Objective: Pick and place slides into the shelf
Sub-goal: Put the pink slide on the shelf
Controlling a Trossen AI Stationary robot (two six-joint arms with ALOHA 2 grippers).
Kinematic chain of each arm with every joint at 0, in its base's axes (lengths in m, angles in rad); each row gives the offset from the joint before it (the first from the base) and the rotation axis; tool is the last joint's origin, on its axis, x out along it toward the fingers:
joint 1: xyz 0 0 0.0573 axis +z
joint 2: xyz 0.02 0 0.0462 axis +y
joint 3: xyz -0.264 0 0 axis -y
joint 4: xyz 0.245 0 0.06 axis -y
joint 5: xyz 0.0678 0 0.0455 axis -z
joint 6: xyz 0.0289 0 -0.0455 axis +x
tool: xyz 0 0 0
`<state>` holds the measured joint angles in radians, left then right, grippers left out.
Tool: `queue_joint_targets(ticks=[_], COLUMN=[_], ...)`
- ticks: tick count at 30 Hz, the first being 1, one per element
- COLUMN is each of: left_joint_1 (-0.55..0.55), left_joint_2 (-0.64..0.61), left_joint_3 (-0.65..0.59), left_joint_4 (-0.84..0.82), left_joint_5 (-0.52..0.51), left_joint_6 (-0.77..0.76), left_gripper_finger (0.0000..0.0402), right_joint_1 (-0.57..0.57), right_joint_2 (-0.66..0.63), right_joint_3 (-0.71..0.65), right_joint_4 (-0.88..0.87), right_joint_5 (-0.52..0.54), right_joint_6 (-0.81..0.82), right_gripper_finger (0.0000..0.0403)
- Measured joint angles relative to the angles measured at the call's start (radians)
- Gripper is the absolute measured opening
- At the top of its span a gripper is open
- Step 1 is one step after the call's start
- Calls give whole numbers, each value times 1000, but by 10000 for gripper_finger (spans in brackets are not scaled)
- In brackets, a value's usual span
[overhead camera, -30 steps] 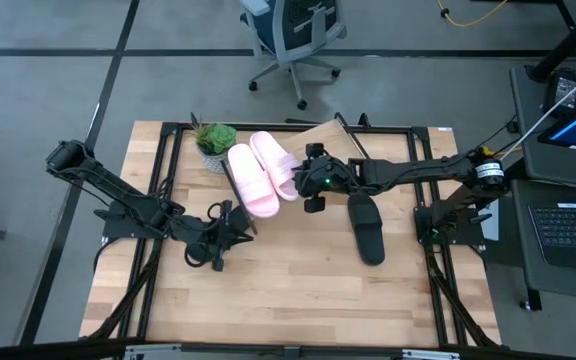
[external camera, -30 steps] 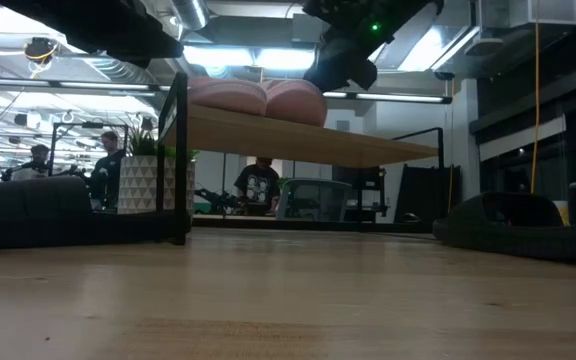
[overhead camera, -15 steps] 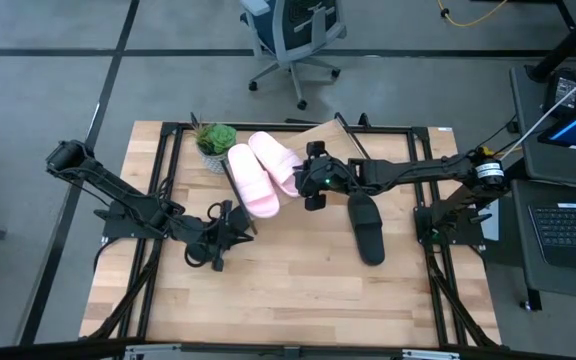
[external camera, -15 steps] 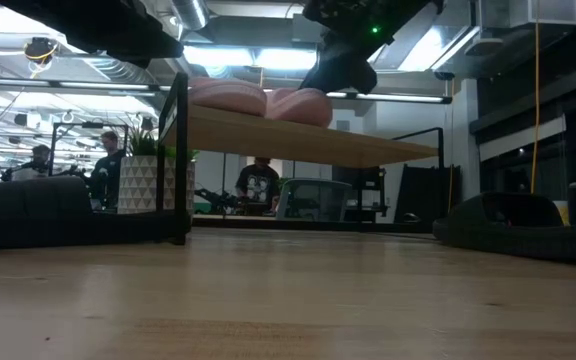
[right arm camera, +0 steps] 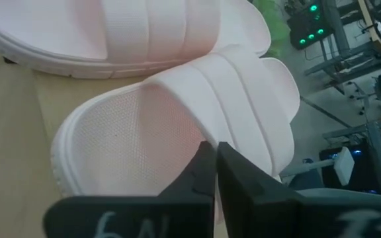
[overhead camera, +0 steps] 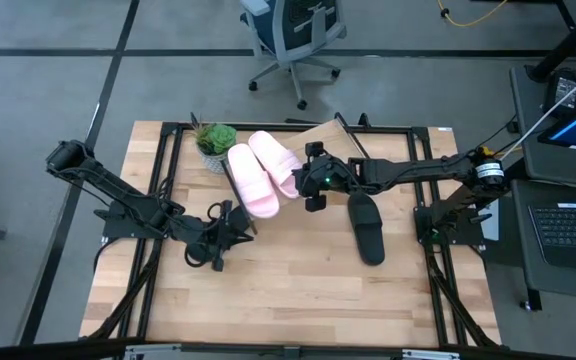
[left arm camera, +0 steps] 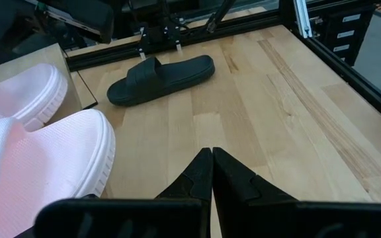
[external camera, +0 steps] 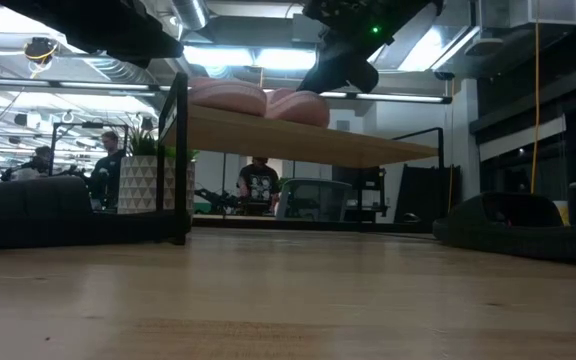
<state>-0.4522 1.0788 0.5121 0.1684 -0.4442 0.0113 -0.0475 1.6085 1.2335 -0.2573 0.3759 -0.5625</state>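
High view: two pale pink slides lie side by side on the slanted wooden shelf (overhead camera: 320,135) at the far side of the surface (overhead camera: 288,290). The left pink slide (overhead camera: 251,180) sits beside a small potted plant (overhead camera: 214,138); the right pink slide (overhead camera: 274,162) lies next to the right gripper (overhead camera: 313,185). One black slide (overhead camera: 366,227) lies flat on the surface, near the right arm and apart from the shelf. The left gripper (overhead camera: 230,222) hangs well above the surface in front of the shelf.

Low view: it adds what the overhead picture cannot, namely the shelf (external camera: 298,138) as a thin light board raised on a black wire frame, with the rounded pink soles on top and the right gripper (external camera: 340,70) above them. People show in the room behind.

Left wrist view: the left gripper (left arm camera: 211,173) has its fingers pressed together and holds nothing. The black slide (left arm camera: 161,79) shows a smooth matte strap and a long flat sole. The ribbed white edges of the pink slides (left arm camera: 45,158) are close by.

Right wrist view: the right gripper (right arm camera: 210,173) has its fingers closed together, with nothing visibly between them, directly over the right pink slide (right arm camera: 170,129). This view alone shows a fine dotted footbed and a wide grooved strap.
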Motion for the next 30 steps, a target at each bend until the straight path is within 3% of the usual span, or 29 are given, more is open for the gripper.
queue_joint_targets(ticks=[12,18,30], left_joint_1=[0,0,0], left_joint_2=[0,0,0], left_joint_3=[0,0,0], left_joint_4=[0,0,-3], left_joint_5=[0,0,-1], left_joint_6=[0,0,2], left_gripper_finger=[5,5,5], right_joint_1=[0,1,64], right_joint_2=[-2,-20,-32], right_joint_3=[0,0,0], right_joint_4=[-2,-17,-48], right_joint_5=[-3,64,68], right_joint_6=[-18,-15,5], right_gripper_finger=[3,2,1])
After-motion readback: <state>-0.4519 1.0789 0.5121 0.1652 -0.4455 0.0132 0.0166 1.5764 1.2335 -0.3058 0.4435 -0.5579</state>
